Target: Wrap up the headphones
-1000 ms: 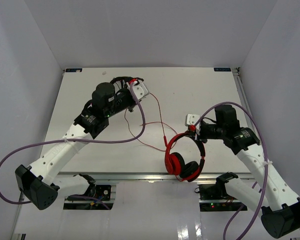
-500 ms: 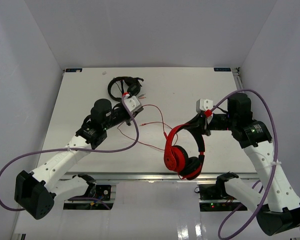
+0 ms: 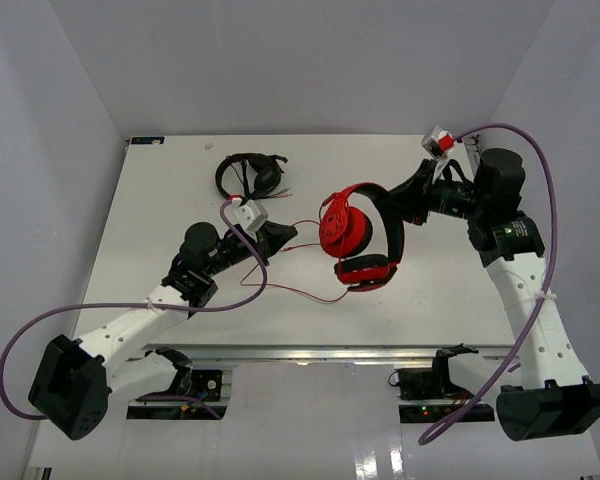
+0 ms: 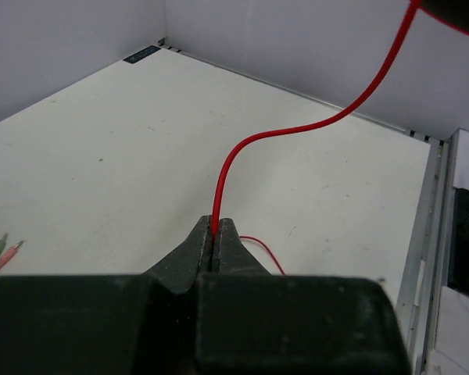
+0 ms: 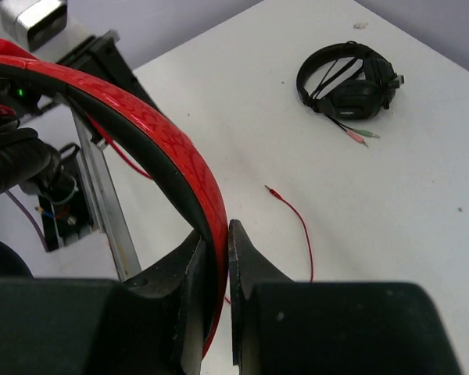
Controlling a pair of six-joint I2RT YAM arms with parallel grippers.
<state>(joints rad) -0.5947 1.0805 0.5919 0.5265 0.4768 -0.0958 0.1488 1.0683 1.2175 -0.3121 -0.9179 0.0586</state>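
Closest to the arm bases, a slack loop of the thin red cable lies on the white tabletop, near its front edge. Just beyond it, the left end effector is shut tight on the cable; the strand rises from between the fingertips and curves up and to the right toward the headphones. Past that, over the middle of the tabletop, the red headphones with black cushions hang from the right end effector, which is clamped across the red headband, one finger on the outer face and one on the black inner lining. The right wrist view shows the free plug end of the cable lying flat on the surface below. Farthest back, left of centre, the all-black headphones rest on the tabletop, well apart from both end effectors, with their small green and pink plugs beside them
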